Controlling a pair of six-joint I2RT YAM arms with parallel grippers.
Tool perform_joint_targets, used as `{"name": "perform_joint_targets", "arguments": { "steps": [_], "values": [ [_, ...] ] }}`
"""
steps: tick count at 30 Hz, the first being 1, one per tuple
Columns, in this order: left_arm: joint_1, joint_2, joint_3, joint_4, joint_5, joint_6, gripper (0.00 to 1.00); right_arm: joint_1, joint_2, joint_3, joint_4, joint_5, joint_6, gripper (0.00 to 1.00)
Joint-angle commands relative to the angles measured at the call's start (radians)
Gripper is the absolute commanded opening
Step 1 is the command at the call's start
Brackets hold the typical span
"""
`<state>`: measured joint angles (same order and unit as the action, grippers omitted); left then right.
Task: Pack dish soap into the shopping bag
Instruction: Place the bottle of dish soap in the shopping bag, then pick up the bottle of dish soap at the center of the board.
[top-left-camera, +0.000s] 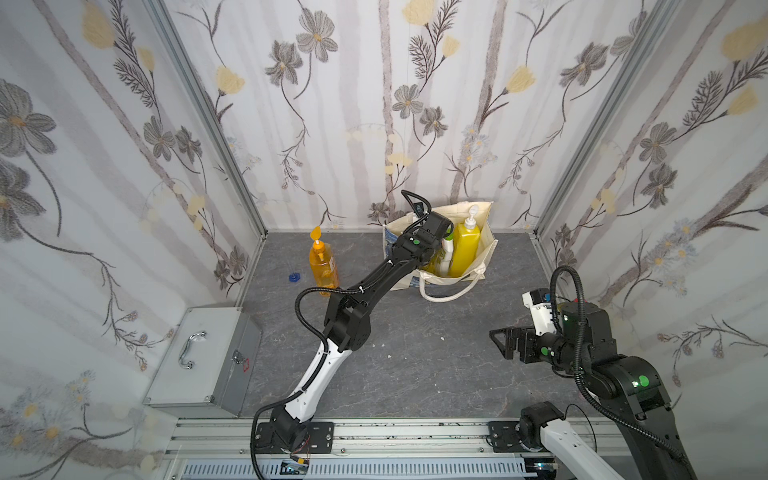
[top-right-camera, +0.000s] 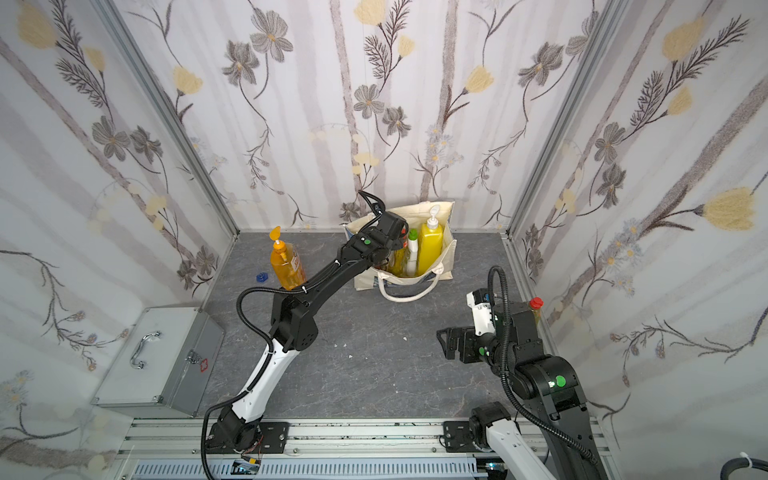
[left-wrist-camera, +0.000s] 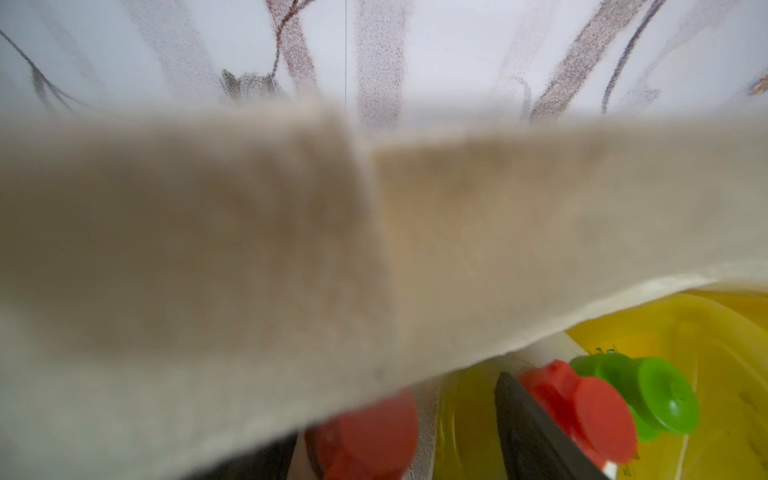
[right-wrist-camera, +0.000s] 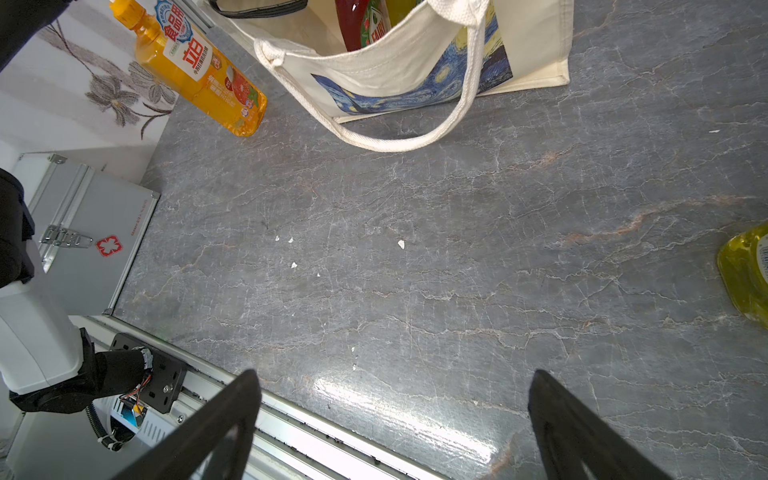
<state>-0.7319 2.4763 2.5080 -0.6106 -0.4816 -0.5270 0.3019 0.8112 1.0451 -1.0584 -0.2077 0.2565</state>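
Fabric of the boxy cream canvas shopping bag (top-left-camera: 482, 216), at the bench's (top-left-camera: 415, 353) rear, is soft and sags around its bottles (top-left-camera: 465, 249). Orange plastic pump bottle (top-left-camera: 323, 268) and yellow-green red-capped bottle (top-right-camera: 536, 304) stand outside, likely heavy and slick: grasp mid-body. Right claw (right-wrist-camera: 395, 374) gapes empty; left claw (left-wrist-camera: 390, 419), inside the bag, cannot be told.

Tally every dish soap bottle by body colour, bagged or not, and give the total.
orange bottle: 1
yellow bottle: 1
white bottle: 1
red bottle: 1
yellow-green: 2 (bagged yellow-green bottle, loose yellow-green bottle)
Total: 6
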Motion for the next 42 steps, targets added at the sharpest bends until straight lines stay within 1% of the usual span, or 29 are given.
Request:
{"name": "perform_joint_targets", "arguments": {
  "steps": [1,8,12,15,19,24,27,30,33,37,42],
  "values": [
    [-0.001,-0.039,-0.02,-0.003,-0.006,-0.007,0.77,0.001,0.006,-0.002,0.024,-0.002,-0.01,1.0],
    [-0.001,-0.116,-0.065,0.0,0.01,0.016,0.84,0.001,0.012,0.0,0.04,-0.013,-0.003,1.0],
    [-0.001,-0.153,-0.069,-0.018,0.026,0.039,0.93,0.001,0.017,0.01,0.056,-0.015,0.001,1.0],
    [0.0,-0.183,-0.073,-0.049,0.014,0.045,1.0,0.001,0.026,0.024,0.064,-0.01,0.002,1.0],
    [0.016,-0.222,-0.084,-0.116,-0.001,0.031,1.0,0.0,0.037,0.039,0.073,-0.014,0.017,1.0],
    [0.058,-0.286,-0.173,-0.152,0.033,-0.013,1.0,0.001,0.044,0.054,0.094,-0.018,0.048,1.0],
    [0.076,-0.344,-0.246,-0.124,0.05,-0.013,1.0,0.002,0.048,0.059,0.108,-0.015,0.064,1.0],
    [0.087,-0.388,-0.279,-0.106,0.065,-0.002,1.0,0.002,0.058,0.062,0.129,-0.018,0.079,1.0],
    [0.098,-0.419,-0.272,-0.109,0.099,0.016,1.0,0.002,0.081,0.071,0.169,-0.038,0.103,1.0],
    [0.103,-0.465,-0.258,-0.09,0.182,0.043,1.0,0.001,0.121,0.091,0.227,-0.066,0.151,1.0],
    [0.11,-0.528,-0.248,-0.135,0.185,0.044,1.0,0.002,0.177,0.119,0.289,-0.09,0.191,1.0]
  ]
}}
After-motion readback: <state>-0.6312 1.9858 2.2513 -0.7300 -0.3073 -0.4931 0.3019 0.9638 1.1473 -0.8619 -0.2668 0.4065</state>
